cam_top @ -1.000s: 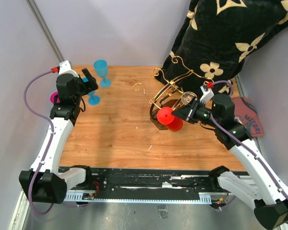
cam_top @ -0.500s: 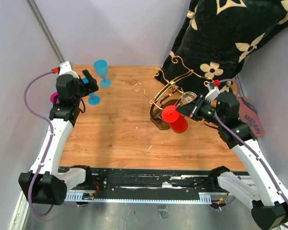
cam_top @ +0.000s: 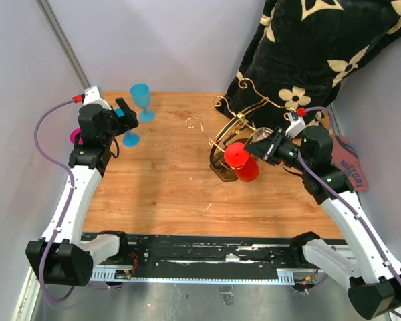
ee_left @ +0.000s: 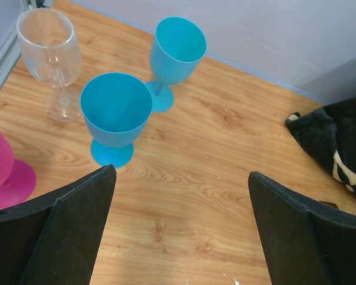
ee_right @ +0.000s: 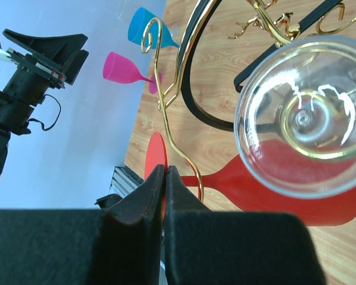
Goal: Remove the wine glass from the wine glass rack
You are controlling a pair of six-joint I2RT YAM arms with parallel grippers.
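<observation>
A red wine glass hangs tipped at the front of the gold wire wine glass rack, beside its dark oval base. My right gripper is shut on the glass's round foot. In the right wrist view the gripper pinches the foot's edge, and a gold wire curl crosses the stem. A clear glass hangs bowl-first on the rack above the red bowl. My left gripper stands open over bare wood at the far left.
Two blue glasses, a clear glass and a pink glass stand at the table's back left. Black flowered fabric is piled behind the rack. Walls close in on both sides.
My right arm has moved slightly up and toward the back, and the red glass has shifted slightly with it along the rack. The left arm has not moved.
</observation>
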